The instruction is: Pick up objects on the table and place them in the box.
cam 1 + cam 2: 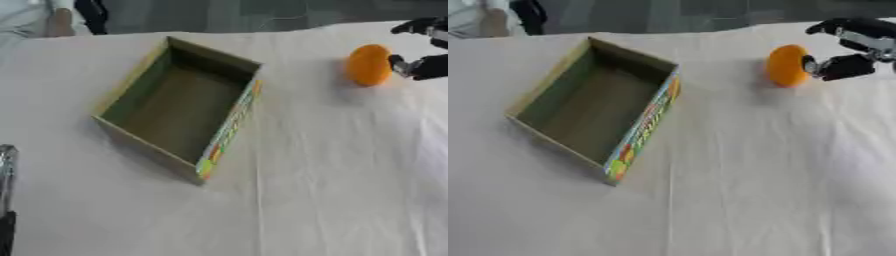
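Note:
An orange (787, 65), round and bright, lies on the white cloth at the far right. My right hand (852, 64) sits just to its right. The thumb tip (811, 65) touches the fruit's side, and the fingers (839, 25) reach out above and behind it without closing on it. An open cardboard box (230, 129), olive inside with a colourful printed side, stands left of centre with nothing in it. A silver and black sliver of my left hand (5, 172) shows at the lower left edge of the left eye view.
The white tablecloth (332, 175) covers the whole table, with a fold line running down from the box. A person's sleeve and hand (52, 20) show at the far left edge, away from the objects.

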You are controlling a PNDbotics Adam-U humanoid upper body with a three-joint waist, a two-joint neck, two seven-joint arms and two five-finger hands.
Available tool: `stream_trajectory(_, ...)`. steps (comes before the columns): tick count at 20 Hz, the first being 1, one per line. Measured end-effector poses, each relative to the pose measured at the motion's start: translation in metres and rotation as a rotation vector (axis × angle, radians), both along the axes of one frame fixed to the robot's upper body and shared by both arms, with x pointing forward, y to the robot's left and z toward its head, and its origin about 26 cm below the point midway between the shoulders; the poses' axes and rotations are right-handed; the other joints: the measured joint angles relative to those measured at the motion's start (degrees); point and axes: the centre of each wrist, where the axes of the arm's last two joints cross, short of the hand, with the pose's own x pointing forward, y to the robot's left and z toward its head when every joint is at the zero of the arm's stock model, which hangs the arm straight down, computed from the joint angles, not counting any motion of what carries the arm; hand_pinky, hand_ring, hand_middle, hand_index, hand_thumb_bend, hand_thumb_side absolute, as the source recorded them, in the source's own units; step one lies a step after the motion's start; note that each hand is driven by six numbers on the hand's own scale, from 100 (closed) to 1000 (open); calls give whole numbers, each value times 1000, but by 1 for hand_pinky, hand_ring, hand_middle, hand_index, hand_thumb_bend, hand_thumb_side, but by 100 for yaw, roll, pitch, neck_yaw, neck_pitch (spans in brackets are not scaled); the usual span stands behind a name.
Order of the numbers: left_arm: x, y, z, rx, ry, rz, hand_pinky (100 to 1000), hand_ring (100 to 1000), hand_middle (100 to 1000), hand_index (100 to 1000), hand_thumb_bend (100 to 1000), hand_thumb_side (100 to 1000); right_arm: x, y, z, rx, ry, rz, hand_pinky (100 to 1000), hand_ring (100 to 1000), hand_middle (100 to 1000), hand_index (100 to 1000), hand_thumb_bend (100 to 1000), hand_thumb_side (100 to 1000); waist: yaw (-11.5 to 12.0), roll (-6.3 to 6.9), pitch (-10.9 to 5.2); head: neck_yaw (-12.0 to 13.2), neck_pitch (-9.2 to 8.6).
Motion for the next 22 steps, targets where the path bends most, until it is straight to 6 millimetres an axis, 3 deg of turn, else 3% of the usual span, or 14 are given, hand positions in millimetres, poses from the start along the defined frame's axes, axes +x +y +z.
stream_trajectory(7, 0, -1, 1, 0, -4, -3, 653, 616, 551, 790, 105, 964, 4, -9, -3, 12, -33, -67, 992, 1000, 973, 1000, 204, 703, 106, -10, 83, -78, -65)
stream_trajectory(22, 0, -2, 3, 1, -11, -7, 649, 614, 550, 793, 104, 964, 7, -8, 3, -2, 3, -55, 1000, 1000, 972, 1000, 237, 697, 155, -26, 176, -115, -165)
